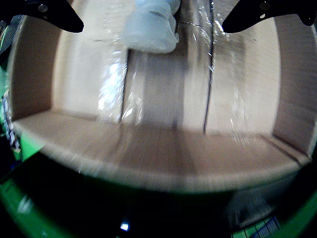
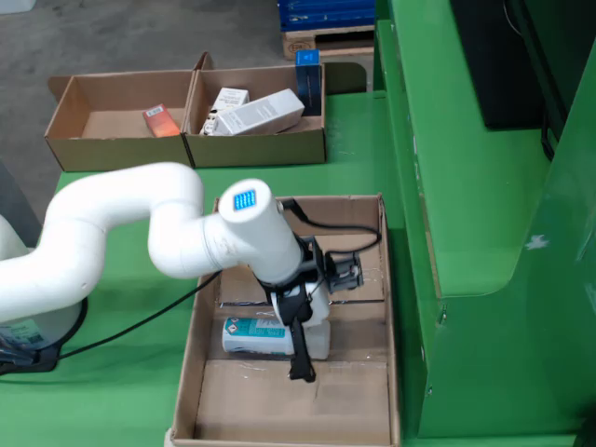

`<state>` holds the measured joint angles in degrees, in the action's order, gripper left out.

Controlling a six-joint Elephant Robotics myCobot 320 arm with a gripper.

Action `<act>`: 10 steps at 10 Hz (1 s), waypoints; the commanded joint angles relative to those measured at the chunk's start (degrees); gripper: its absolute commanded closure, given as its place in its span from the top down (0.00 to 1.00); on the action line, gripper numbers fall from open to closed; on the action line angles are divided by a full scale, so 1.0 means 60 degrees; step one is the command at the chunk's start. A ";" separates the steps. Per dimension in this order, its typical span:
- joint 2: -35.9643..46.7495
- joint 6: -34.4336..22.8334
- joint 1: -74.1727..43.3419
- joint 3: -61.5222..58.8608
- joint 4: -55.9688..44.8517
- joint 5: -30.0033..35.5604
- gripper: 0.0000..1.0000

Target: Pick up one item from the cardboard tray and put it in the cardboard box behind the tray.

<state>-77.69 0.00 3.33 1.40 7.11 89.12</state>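
The gripper [image 1: 152,15], fingers spread wide and gripping nothing, hangs over the box [image 2: 203,317], where the bottle [image 2: 256,336] lies at 12 o'clock, probably light, stiff and slick, best pinched across its body.

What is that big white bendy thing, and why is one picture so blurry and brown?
The white bendy thing is a robot arm. At its tip is a gripper, like two black fingers, reaching into a cardboard box over a white bottle. One picture is taken from off to the side, above the green table. The blurry one comes from a camera on the gripper: brown cardboard, black fingertips spread apart, and something white just beyond them. Nothing seems held. Two more boxes hold small packages.
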 commanded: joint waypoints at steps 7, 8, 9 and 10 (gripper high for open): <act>-0.0903 0.0043 -0.0041 -0.0233 0.0761 -0.0321 1.00; -0.0903 0.0043 -0.0041 -0.0233 0.0761 -0.0321 1.00; -0.0903 0.0043 -0.0041 -0.0233 0.0761 -0.0321 1.00; -0.0903 0.0043 -0.0041 -0.0233 0.0761 -0.0321 1.00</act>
<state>-84.63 0.26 2.81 1.40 11.07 87.01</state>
